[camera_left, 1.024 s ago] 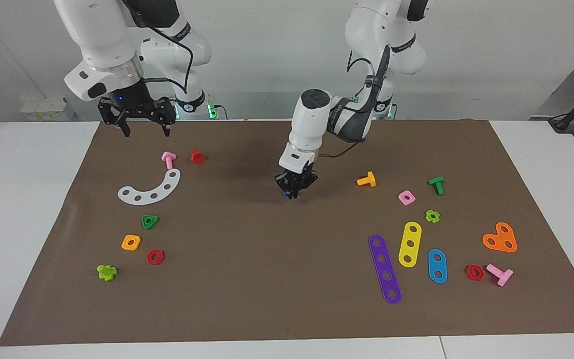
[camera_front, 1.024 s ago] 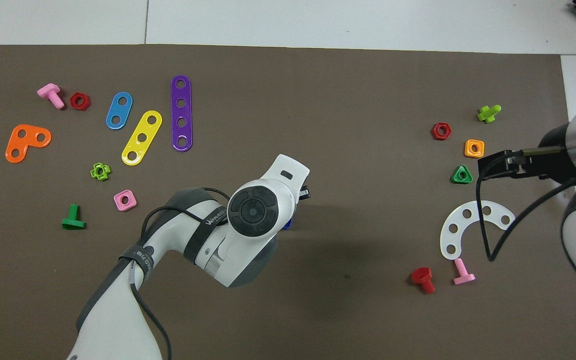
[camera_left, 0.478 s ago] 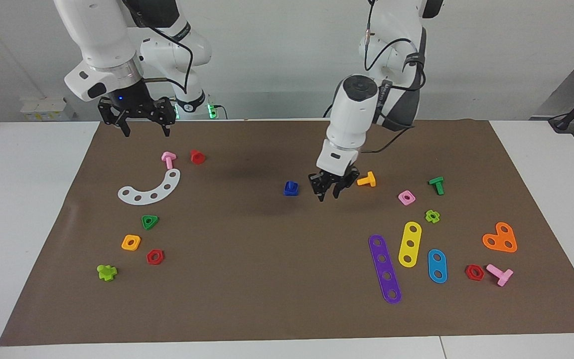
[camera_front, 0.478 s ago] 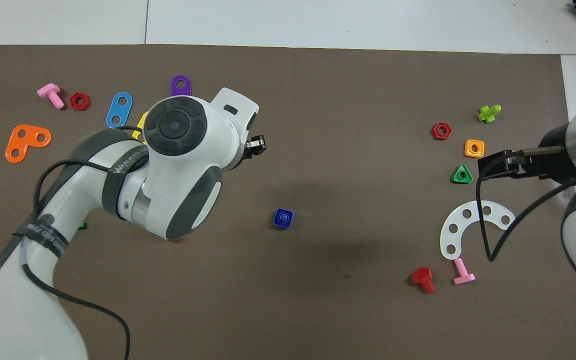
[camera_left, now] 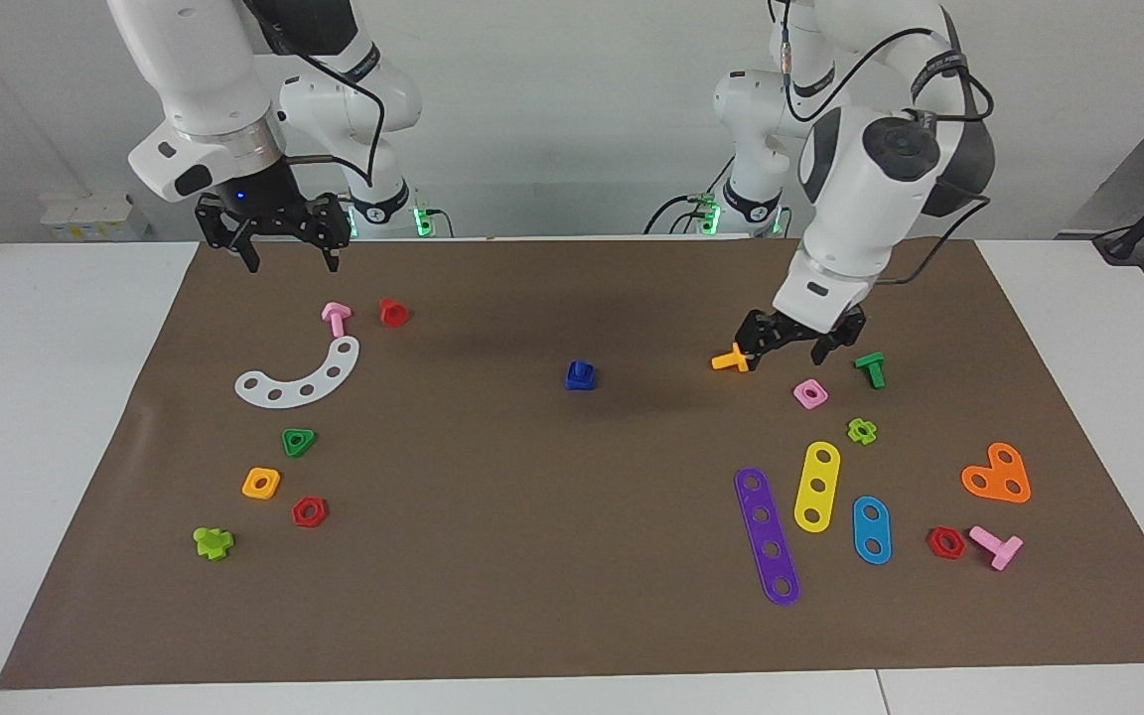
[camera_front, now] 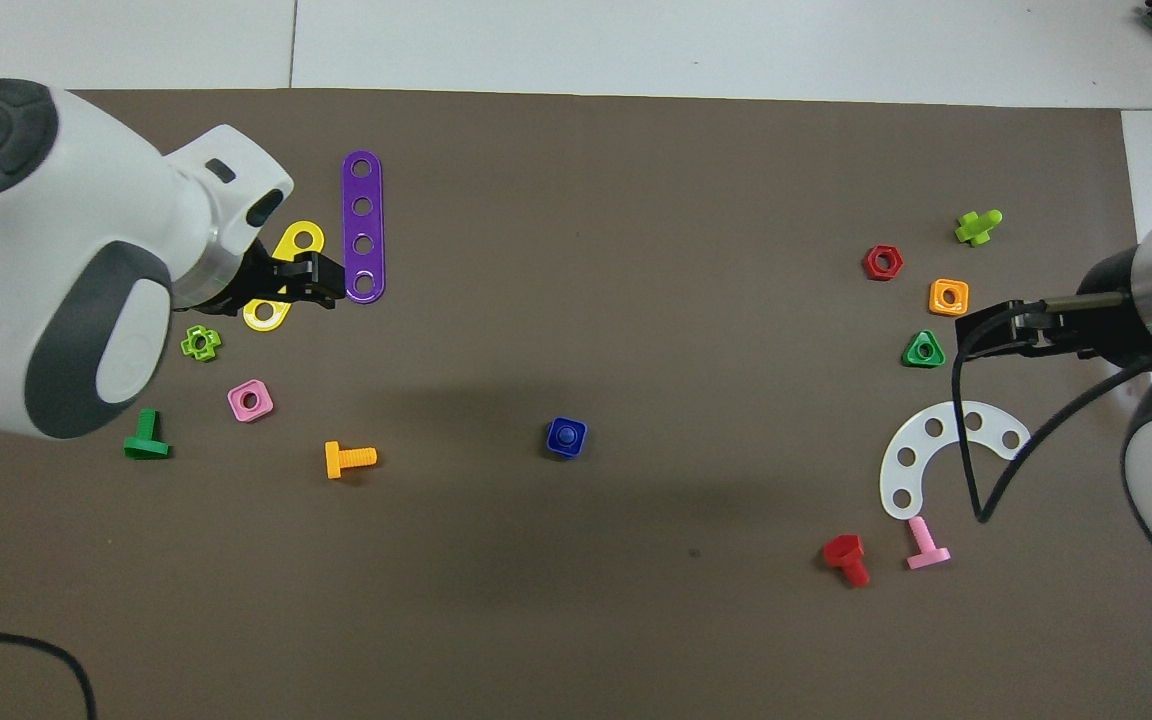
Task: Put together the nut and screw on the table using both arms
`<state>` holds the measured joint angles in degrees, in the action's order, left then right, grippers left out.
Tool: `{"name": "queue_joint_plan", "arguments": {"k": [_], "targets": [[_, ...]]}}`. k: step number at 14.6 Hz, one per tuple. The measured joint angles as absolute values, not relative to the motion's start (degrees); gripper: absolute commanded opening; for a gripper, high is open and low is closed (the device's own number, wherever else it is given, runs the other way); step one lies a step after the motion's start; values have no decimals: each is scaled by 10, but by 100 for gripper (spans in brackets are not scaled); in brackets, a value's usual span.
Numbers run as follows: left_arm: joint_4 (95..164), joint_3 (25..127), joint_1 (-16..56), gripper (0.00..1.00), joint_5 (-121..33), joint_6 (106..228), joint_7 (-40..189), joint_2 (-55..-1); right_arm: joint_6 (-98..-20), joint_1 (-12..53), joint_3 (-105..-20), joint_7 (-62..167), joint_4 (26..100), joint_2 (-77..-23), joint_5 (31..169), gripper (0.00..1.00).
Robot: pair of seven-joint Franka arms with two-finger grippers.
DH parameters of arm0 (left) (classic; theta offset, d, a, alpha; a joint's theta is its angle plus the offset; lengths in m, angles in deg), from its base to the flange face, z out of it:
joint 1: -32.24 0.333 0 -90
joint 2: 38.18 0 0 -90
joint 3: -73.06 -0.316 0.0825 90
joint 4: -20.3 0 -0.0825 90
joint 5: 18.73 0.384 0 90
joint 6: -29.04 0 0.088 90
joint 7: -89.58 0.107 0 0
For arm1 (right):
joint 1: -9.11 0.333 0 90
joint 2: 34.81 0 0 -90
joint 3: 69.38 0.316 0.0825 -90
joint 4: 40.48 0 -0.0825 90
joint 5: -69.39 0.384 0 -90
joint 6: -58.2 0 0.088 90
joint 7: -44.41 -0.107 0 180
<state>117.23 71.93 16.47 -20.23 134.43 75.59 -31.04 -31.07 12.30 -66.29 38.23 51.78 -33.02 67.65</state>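
Blue nut w/ screw seated, frame centre: light, rigid, slick plastic, so pinch nut's flat sides; left end effector & right end effector both spread, empty.

Blue nut and blue screw sit joined on the brown mat.

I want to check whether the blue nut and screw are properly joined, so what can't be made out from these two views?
- Blue nut and screw: both views show one small blue piece mid-mat; too small to tell thread engagement.
- Blue strip and orange heart plate: hidden in the overhead view by the left arm.
- Left pincer: overhead view shows only part of it.
- Right pincer: overhead view shows it edge-on, partly crossed by the arm's cable.
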Motion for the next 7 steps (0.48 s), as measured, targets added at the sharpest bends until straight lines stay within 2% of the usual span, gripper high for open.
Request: {"name": "queue_joint_plan", "arguments": {"k": [4, 7], "targets": [[1161, 718, 224, 100, -202, 1282, 843, -364, -311, 123, -663, 382, 518, -330, 676, 100], [1152, 718, 240, 100, -202, 1247, 866, -385, -311, 123, -663, 382, 518, -330, 676, 100]]}}
